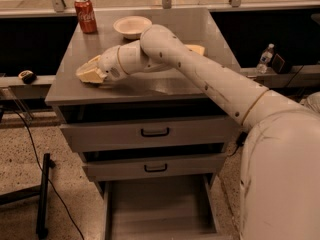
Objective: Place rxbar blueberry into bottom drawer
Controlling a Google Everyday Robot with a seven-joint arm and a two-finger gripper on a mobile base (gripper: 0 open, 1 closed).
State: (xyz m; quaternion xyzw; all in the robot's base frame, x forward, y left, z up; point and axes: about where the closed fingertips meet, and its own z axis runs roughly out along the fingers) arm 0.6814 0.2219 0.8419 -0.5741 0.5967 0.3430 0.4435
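My gripper (89, 74) is low over the front left part of the grey cabinet top (200, 86), touching or nearly touching it. The arm reaches to it from the right across the top. The rxbar blueberry does not show; it may be hidden under the gripper. The bottom drawer (160, 211) is pulled out below the cabinet, a wide grey tray with a bare floor. The two upper drawers (155, 132) with black handles are shut or nearly shut.
A red soda can (86, 15) and a pale bowl (132, 26) stand at the back of the cabinet top. A yellow block (197, 49) lies behind the arm. A water bottle (265, 59) stands on a ledge at the right. A black stand (42, 194) and cable are on the floor at the left.
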